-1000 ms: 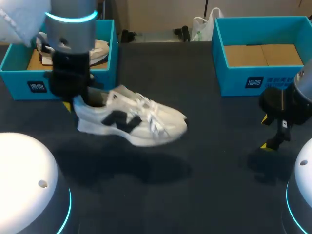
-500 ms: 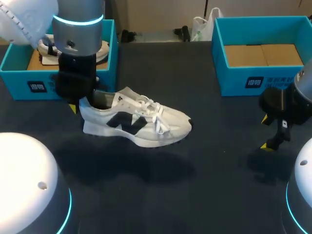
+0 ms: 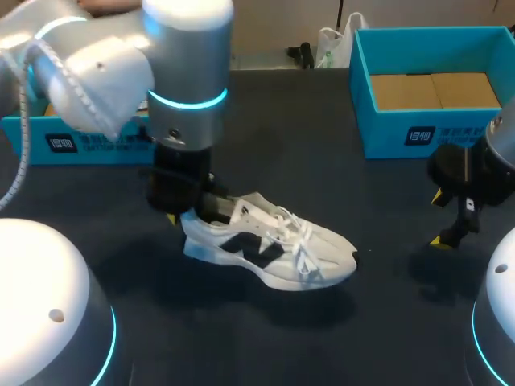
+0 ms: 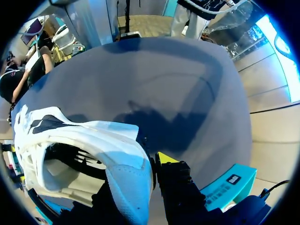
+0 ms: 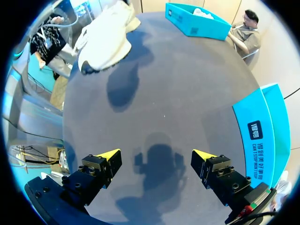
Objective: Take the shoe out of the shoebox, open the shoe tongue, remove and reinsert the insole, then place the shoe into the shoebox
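A white sneaker [image 3: 273,248] with a black side mark hangs just above the dark table near its middle, toe pointing right. My left gripper [image 3: 187,211] is shut on the sneaker's heel wall, one finger inside the opening and one outside. In the left wrist view the heel [image 4: 126,173] sits against a yellow fingertip [image 4: 164,158]; the other fingertip is hidden inside the shoe. My right gripper [image 3: 447,219] stands open low over the table at the right, nothing between its fingers [image 5: 108,157]. To the left of it the sneaker [image 5: 105,33] floats over its shadow.
A teal shoebox [image 3: 72,138] stands at the back left, mostly hidden behind my left arm. A second teal shoebox [image 3: 434,133] with a brown cardboard floor stands at the back right, close behind my right gripper. Bare tabletop lies between sneaker and right gripper.
My left arm has carried the sneaker rightward and toward the table's front, away from the left shoebox. The right arm has not moved.
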Motion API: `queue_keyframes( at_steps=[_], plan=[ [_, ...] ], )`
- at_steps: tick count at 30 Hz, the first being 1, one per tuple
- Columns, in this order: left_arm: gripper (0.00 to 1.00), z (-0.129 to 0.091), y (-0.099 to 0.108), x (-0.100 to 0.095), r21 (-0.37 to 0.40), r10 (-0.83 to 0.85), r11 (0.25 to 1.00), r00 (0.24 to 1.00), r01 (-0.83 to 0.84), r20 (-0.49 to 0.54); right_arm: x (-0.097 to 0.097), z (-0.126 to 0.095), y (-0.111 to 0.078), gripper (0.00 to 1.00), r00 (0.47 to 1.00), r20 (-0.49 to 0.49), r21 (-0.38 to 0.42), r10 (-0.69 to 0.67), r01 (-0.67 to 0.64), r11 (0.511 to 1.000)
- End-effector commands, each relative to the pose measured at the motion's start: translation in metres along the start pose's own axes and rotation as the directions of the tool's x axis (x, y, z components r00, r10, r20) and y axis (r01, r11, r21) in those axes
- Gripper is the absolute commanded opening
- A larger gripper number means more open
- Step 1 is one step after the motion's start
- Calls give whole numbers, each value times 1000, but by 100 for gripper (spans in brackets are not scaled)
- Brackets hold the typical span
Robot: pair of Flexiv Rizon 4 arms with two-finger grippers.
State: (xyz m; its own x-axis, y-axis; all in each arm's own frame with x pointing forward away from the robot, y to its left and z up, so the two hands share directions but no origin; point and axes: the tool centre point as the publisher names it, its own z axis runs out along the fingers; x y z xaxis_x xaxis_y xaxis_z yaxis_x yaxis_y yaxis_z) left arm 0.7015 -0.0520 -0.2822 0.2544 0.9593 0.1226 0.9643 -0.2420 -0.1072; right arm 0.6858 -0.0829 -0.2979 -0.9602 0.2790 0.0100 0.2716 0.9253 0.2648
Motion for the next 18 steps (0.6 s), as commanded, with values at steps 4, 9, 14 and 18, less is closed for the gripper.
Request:
queue_keyframes(
  at_steps=[4,9,14,18],
  plan=[
    [0,26,14,-28,0,-5,1000,1000,5,-23,1,0,0,100,1000,2,2,0,0,1000],
    [0,41,19,-38,-15,-34,999,998,33,-49,1,0,0,100,1000,2,2,0,0,1000],
    [0,54,28,-47,-23,-64,998,997,63,-48,1,0,0,100,1000,2,2,0,0,1000],
    [0,63,35,-55,-26,-88,996,995,86,-41,1,0,0,100,1000,2,2,0,0,1000]
  ],
)
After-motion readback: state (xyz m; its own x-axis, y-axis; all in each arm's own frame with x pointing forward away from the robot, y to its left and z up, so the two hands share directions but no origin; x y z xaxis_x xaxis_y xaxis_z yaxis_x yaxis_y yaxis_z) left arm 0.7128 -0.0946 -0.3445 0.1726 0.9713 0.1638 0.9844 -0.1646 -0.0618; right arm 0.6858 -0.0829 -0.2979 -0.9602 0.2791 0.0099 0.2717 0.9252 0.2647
